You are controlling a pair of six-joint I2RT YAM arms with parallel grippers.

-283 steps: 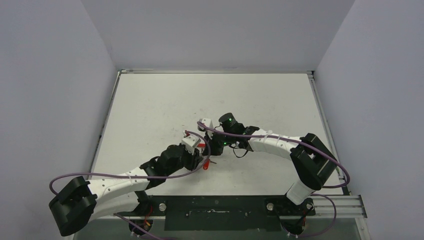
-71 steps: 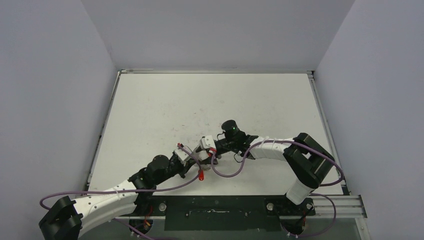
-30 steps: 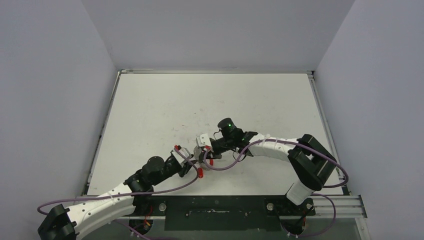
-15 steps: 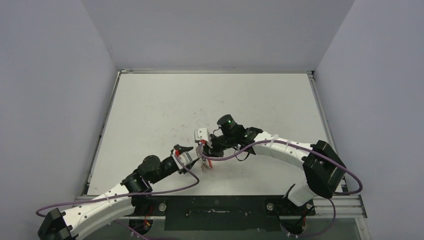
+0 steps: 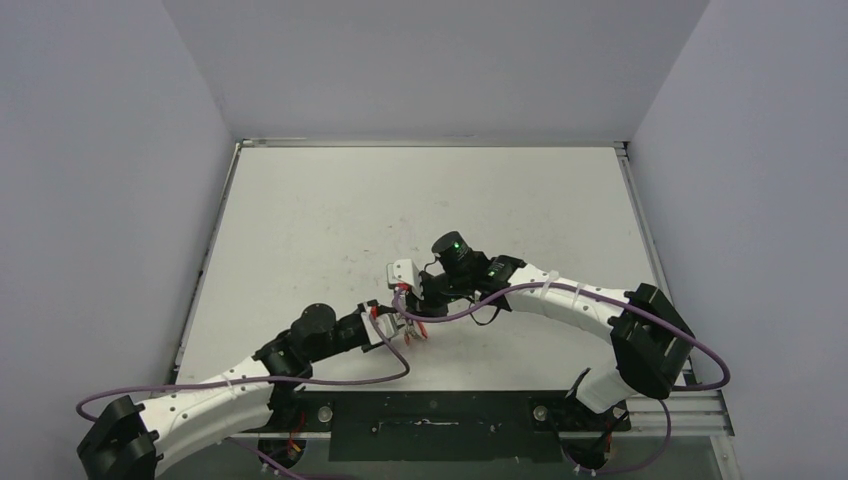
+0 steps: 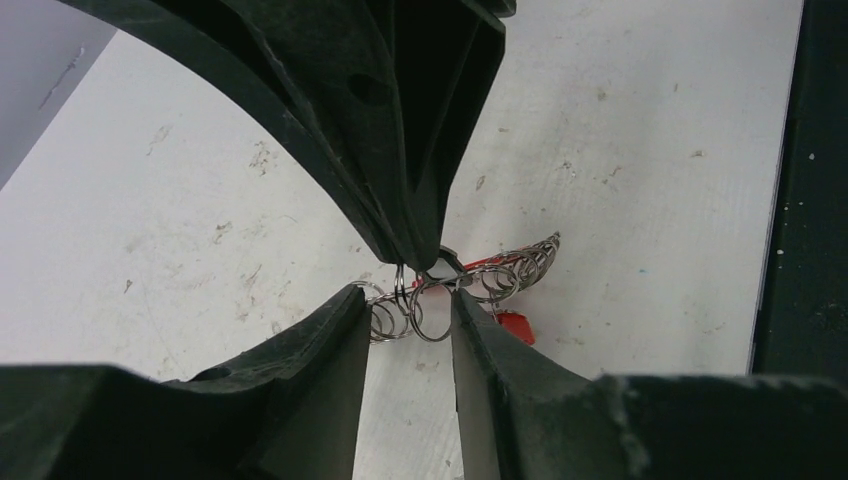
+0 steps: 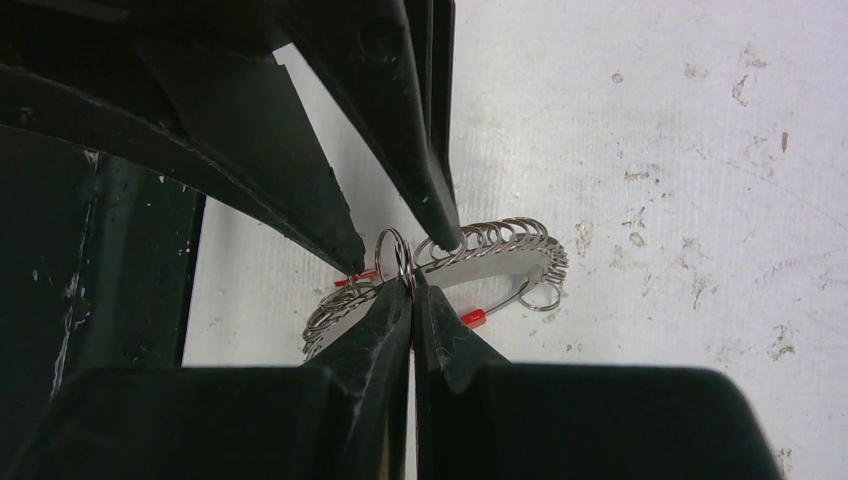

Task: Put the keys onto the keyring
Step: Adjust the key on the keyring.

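The keyring (image 7: pixel 500 250), a thin wire hoop strung with small silver rings (image 6: pixel 400 318) and a red sleeve (image 7: pixel 472 318), sits at the near middle of the white table (image 5: pixel 330 220). The clenched right gripper (image 7: pixel 410 288) pinches it at its wire. The left gripper (image 6: pixel 408 302) faces it with jaws apart, straddling a cluster of the rings without visibly gripping.

The hoop looks light, stiff and slippery, with its strung pieces free to slide and swing. The bare wire beside the sleeve is likely the steadier place to hold, with the opening left clear.

The right wrist view shows the fingertips meeting at the wire, which the overhead view reduces to a red speck. Only the overhead view shows the left arm (image 5: pixel 220 385) and right arm (image 5: pixel 560 295) reaching in from either side. Whether the hoop is lifted off the table is unclear in every view
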